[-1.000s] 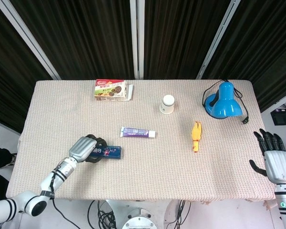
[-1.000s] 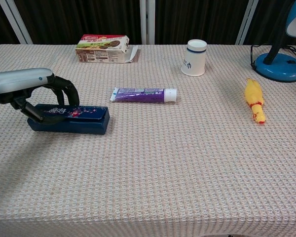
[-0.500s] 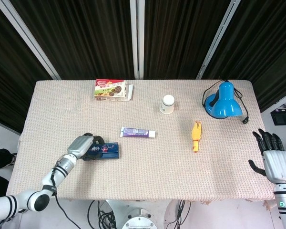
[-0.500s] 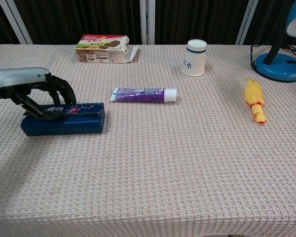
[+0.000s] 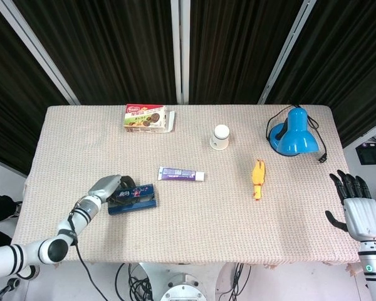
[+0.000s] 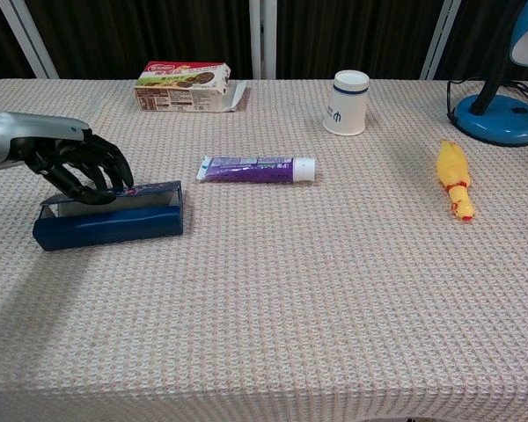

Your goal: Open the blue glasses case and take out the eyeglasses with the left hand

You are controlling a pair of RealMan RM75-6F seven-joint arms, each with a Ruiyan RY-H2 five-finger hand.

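Head view: blue glasses case (image 5: 133, 199) lies near the front-left of the woven surface (image 5: 194, 219). Left hand (image 5: 108, 188) is at its left end, dark fingers curled over the top of the case, touching it. Whether the lid is cracked cannot be told from here. Right hand (image 5: 358, 208) hangs off the right edge of the surface, fingers spread, holding nothing, well apart from everything. Toothpaste tube (image 5: 182, 174) sits just behind and right of the case; cookie box (image 5: 146, 118), paper cup (image 5: 220, 137), blue lamp (image 5: 294, 133) at the back; yellow rubber chicken (image 5: 258, 179) right of centre.

Chest view: case (image 6: 107, 220) looks tipped, front wall facing camera, lid edge with a pale strip along the top, so it looks partly open. Eyeglasses not visible, probably inside. Left hand (image 6: 75, 163) has fingertips (image 6: 114, 187) hooked on the upper rear lip, pressing or pulling on it, not wrapped round the body. Right hand not seen here.

Handling, as a guess: the case is a stiff hard shell, light, smooth, likely to slide or tip on the weave when the lid is pushed with one hand only. Best hold is at the lid's long edge, fingertips under the lip. The eyeglasses would be thin and fragile, so pinch them at the frame bridge or a temple, not the lenses.

Obstacles: the tube (image 6: 257, 168) is near but not touching; nothing blocks the lid swing. The other things stand well apart.
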